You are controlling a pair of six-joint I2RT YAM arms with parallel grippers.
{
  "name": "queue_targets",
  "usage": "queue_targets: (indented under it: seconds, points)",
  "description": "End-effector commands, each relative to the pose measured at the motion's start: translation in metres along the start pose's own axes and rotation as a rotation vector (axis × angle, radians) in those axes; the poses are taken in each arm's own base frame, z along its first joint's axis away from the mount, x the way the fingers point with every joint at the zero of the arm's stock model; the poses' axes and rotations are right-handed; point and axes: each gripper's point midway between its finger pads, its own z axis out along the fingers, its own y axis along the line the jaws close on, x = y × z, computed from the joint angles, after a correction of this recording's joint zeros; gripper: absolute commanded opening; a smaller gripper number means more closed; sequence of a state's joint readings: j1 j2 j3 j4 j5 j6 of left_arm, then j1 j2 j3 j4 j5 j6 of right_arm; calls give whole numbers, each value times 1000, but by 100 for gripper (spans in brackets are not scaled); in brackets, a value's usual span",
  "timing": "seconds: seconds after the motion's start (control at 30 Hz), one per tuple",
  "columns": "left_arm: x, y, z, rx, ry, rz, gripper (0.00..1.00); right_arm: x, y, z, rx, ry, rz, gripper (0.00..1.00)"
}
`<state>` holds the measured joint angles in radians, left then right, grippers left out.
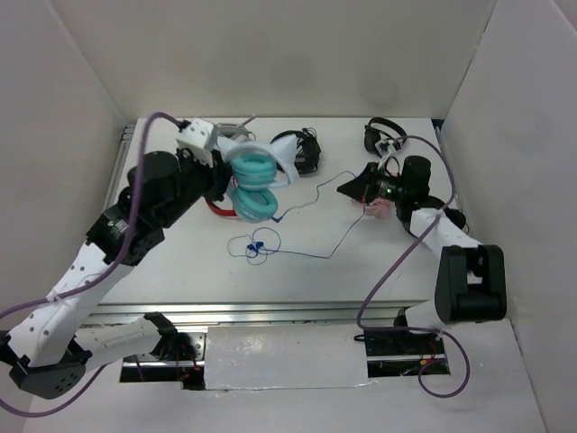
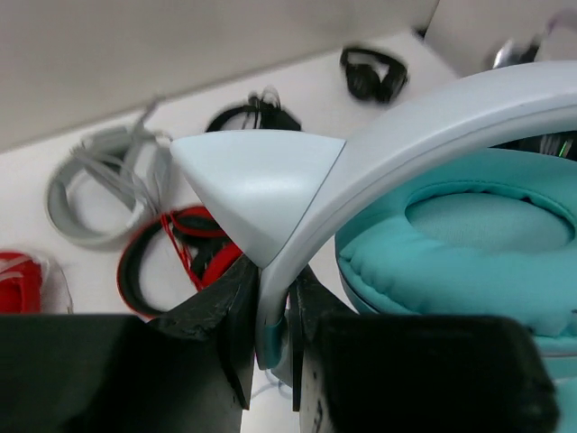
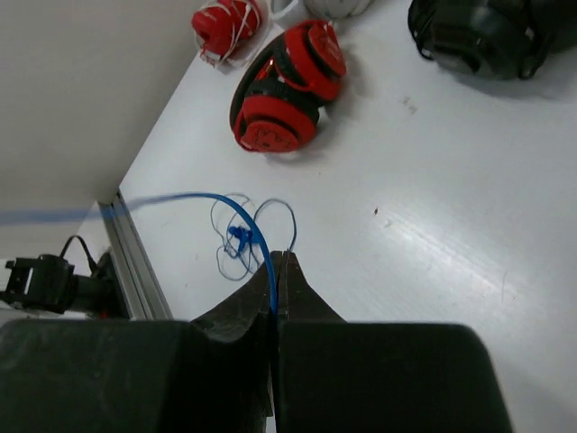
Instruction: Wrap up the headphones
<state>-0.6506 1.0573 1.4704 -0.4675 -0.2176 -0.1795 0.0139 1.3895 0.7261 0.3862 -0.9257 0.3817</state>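
Headphones (image 1: 257, 171) show teal padded cups, white pointed band, thin blue cable (image 1: 256, 247).

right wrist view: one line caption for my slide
Right gripper fingers pinch the thin blue cable above its loose tangle on the white table, red-and-black headphones beyond.

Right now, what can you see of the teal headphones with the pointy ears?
The headphones are teal, with two round padded cups and a pale band bearing a pointed ear. The left fingers clamp the band, seemingly lifting them off the table. Their thin blue cable trails into a tangled loop on the table, and the right fingers pinch it farther along.
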Motion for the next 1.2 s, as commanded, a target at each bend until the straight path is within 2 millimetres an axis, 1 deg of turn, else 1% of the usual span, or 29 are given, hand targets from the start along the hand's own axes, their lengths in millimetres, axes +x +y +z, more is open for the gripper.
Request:
queue_targets:
  seconds: [0.0,0.03,0.07,0.1,0.13,0.17,0.2,0.27,0.3,0.33,0.37,0.4,0.43,0.47,0.53,0.57,0.63,0.7,0.77,0.83,0.87,0.93,0.97,1.0,1.03,1.07,1.1,1.13,1.17]
  points:
    - [31,-10,13,57,-2,-17,0,-46,13,6,-25,15,-18,0]
    - [33,-13,13,78,-22,-23,0,-42,0,9,15,49,4,0]
    - [62,-15,18,92,29,-13,0,-45,-5,12,26,60,12,0]
    - [74,-21,19,125,48,-10,0,-64,0,15,18,50,-14,0]
    - [82,-26,19,145,59,-1,0,-68,-15,12,32,58,-4,0]
    - [102,-27,20,152,103,18,0,-65,-17,11,41,84,25,0]
    - [112,-27,20,146,126,26,0,-83,-13,13,37,75,-9,0]
    - [139,-32,23,122,190,64,0,-82,-18,18,70,105,-22,0]
    - [148,-35,24,116,213,81,0,-97,-16,19,90,95,-61,0]
    - [156,-40,24,95,229,102,0,-88,-7,27,97,139,-62,0]
    - [173,-42,29,76,275,116,0,-90,-14,31,139,147,-84,0]
    - [181,-49,29,81,295,131,0,-102,-7,34,149,138,-113,0]
    - [198,-48,34,48,335,147,0,-97,-1,37,159,176,-96,0]
    - [205,-47,35,31,357,157,0,-108,4,39,167,170,-140,0]
    - [228,-49,35,-5,434,193,0,-108,16,42,173,188,-163,0]
    - [229,-45,36,-50,438,206,0,-123,22,42,204,165,-211,0]
    - [238,-46,38,-69,470,211,0,-126,32,39,232,184,-229,0]
    - [238,-38,39,-131,472,201,0,-134,55,37,234,164,-274,0]
    - [234,-31,41,-199,467,175,0,-125,73,36,223,173,-292,0]
    - [231,-20,45,-269,482,144,0,-127,95,23,230,147,-362,0]
    - [231,-17,45,-291,495,139,0,-110,109,28,206,173,-377,0]
    - [229,-4,52,-366,517,117,0,-107,132,16,216,146,-414,0]
    - [231,0,54,-387,530,119,0,-96,135,15,221,160,-404,0]
    - [232,11,60,-450,531,113,0,-84,153,17,195,171,-395,0]
    - [231,16,63,-479,531,109,0,-82,167,8,185,149,-418,0]
    - [234,23,63,-508,552,110,0,-68,171,6,174,162,-411,0]
    - [239,36,67,-570,567,89,0,-61,190,9,126,147,-423,0]
    - [230,41,73,-590,560,65,0,-59,203,0,98,124,-429,0]
    - [231,54,71,-635,587,63,0,-48,209,-2,78,141,-429,0]
